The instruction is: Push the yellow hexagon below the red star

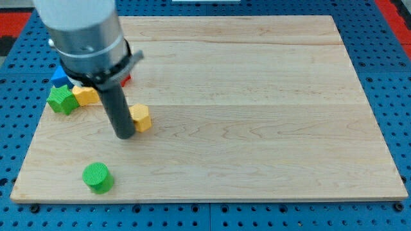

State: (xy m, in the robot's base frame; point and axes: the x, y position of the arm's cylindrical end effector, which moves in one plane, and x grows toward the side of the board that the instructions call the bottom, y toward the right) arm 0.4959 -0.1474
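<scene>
The wooden board (257, 96) lies flat. My arm (87, 32) hangs over its top left part. There are no jaws here, only a dark rod. My tip (125, 135) touches the left side of the yellow hexagon (141, 118). Up-left of the hexagon, a red block (126, 80) peeks out behind my arm. Left of the hexagon sit a yellow block (85, 95), a green star (61, 100) and a blue block (59, 76). Down-left of the hexagon stands a green cylinder (97, 177).

A pale wooden tabletop (257, 96), made of joined planks with lengthwise grain, is seen lying on a blue perforated base (392, 83) dotted with regular holes, while a red patch (392, 8) is glimpsed at the view's top right corner.
</scene>
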